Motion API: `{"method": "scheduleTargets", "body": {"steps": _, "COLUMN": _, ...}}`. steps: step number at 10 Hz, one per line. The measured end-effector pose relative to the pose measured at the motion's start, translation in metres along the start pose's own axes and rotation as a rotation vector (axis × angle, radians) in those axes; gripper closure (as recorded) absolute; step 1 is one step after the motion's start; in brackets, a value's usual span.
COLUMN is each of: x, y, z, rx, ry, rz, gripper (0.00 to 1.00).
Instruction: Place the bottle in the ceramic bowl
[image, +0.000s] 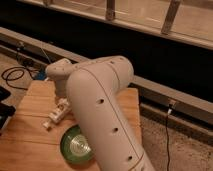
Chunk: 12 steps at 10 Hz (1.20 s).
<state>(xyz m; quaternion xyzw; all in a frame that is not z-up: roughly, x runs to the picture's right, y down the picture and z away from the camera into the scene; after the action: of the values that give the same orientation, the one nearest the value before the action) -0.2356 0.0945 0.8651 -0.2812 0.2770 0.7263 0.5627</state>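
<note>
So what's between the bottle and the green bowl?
Only bare wooden table, in the camera view; the gripper sits at the far end of the bottle.
</note>
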Motion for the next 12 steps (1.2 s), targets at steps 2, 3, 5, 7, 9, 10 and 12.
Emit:
{"method": "scheduleTargets", "body": {"steps": 2, "x": 0.003, "y": 0.009, "z": 0.008, "rx": -0.004, "ry": 0.021, "rz": -0.008, "gripper": 0.35}}
{"method": "scheduleTargets", "body": {"steps": 3, "x": 0.005, "y": 0.015, "z": 0.016, "rx": -0.002, "ry": 0.040, "rz": -0.020, "gripper": 0.35}}
{"method": "scheduleTargets", "body": {"steps": 5, "x": 0.007, "y": 0.028, "z": 0.029, "rx": 0.012, "ry": 0.070, "rz": -0.048, "gripper": 0.35}}
{"method": "scheduleTargets", "body": {"steps": 7, "x": 0.009, "y": 0.046, "z": 0.042, "rx": 0.028, "ry": 0.099, "rz": -0.079, "gripper": 0.35}}
{"method": "scheduleTargets", "body": {"steps": 9, "x": 0.009, "y": 0.046, "z": 0.045, "rx": 0.021, "ry": 0.102, "rz": -0.097, "gripper": 0.44}}
{"method": "scheduleTargets", "body": {"steps": 10, "x": 0.009, "y": 0.044, "z": 0.041, "rx": 0.006, "ry": 0.093, "rz": -0.100, "gripper": 0.54}}
{"method": "scheduleTargets", "body": {"steps": 12, "x": 0.008, "y": 0.036, "z": 0.032, "rx": -0.030, "ry": 0.077, "rz": -0.097, "gripper": 0.74}}
